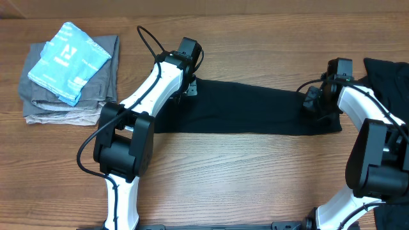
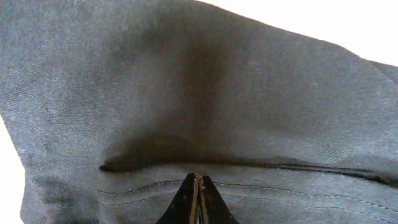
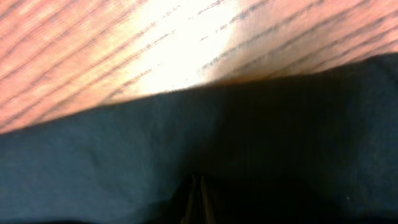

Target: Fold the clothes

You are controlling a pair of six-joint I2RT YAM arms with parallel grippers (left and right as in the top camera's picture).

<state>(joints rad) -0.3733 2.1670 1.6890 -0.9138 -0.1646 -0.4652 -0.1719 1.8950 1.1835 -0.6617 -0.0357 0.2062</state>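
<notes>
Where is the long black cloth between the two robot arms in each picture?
Overhead: the long black fabric garment stretches across the middle, between both arms.
Left wrist: it fills nearly the whole picture.
Right wrist: it covers the lower half.
Shared landmark: the brown wooden table, seen overhead and at the right wrist's top; left wrist shows only glare.

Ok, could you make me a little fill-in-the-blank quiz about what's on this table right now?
The long black soft-fabric garment lies stretched across a ____ table. The left gripper and the right gripper are each ____ on one end of it. The light-blue folded garment with white print lies on top of the ____ folded garments.
Missing words: wooden; shut; grey.
</notes>
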